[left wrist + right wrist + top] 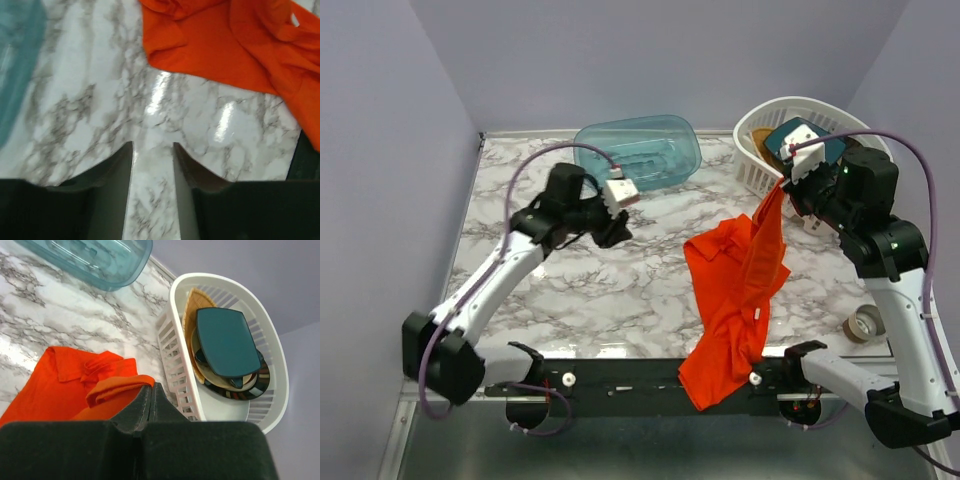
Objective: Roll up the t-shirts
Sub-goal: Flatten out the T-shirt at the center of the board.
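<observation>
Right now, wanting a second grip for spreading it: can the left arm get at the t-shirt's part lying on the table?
Likely yes: the left gripper is partly open, and only bare table lies between it and the t-shirt.

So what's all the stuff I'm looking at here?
t-shirt: one, orange-red, one end lifted, the rest trailing to the table's near edge
tub: one, translucent teal, back of the table
basket: one, white, back right corner
dishes: several, teal, tan and patterned, stacked in the basket
tape roll: one, brownish, right side by the arm
table: one, white-grey marble
left hand: one, black, partly open, empty, above the table
right hand: one, black, shut on the t-shirt
</observation>
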